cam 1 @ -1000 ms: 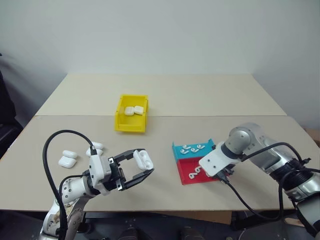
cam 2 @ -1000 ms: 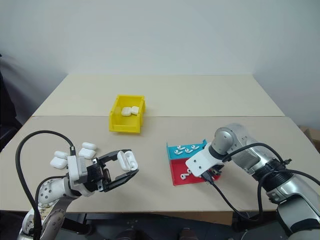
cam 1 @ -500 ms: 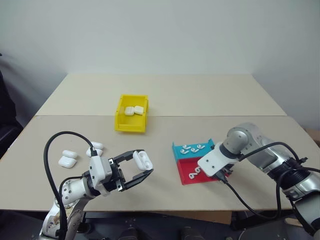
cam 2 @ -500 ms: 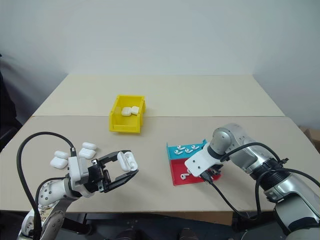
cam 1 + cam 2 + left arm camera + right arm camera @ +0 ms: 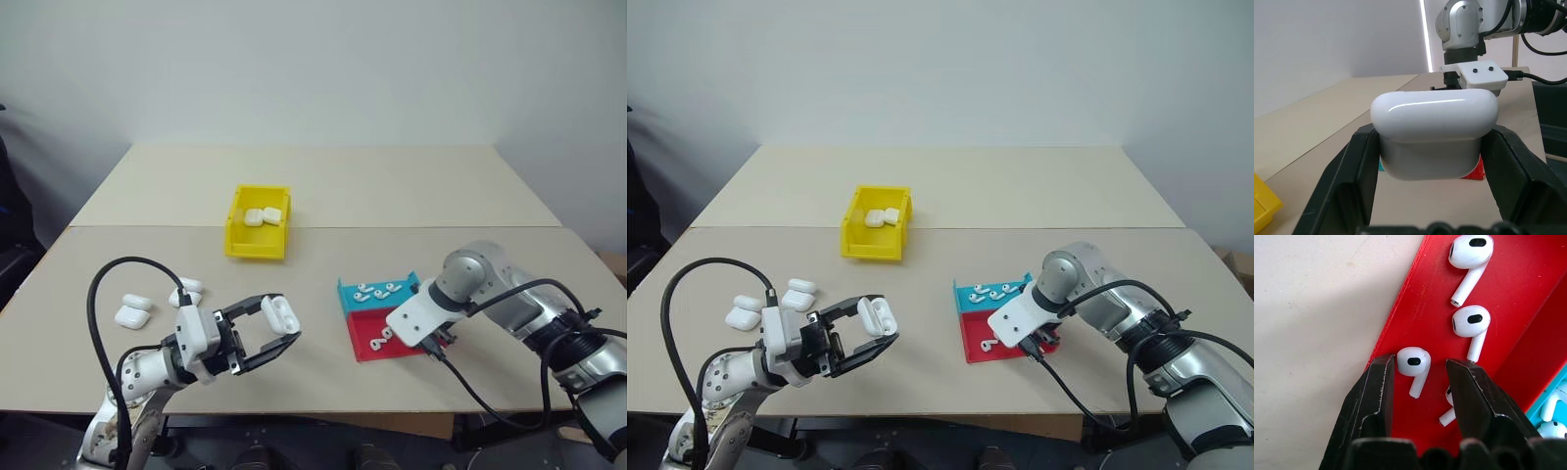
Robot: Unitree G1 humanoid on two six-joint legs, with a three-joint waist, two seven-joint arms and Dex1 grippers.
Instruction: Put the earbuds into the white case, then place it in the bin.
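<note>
since a second ago the right gripper (image 5: 1418,367) has narrowed its black fingers around a tiny glossy white earbud (image 5: 1414,363) on the shallow red plastic tray (image 5: 1528,298); the jaws straddle it, still slightly apart, not yet pinching. two more earbuds lie just beyond it on the red tray. the left gripper (image 5: 1432,147) has not moved, clamped on the small glossy white rounded case (image 5: 1434,133), held above the beige table (image 5: 323,352). the bright yellow rectangular plastic bin (image 5: 258,235) sits well apart, holding two white cases.
</note>
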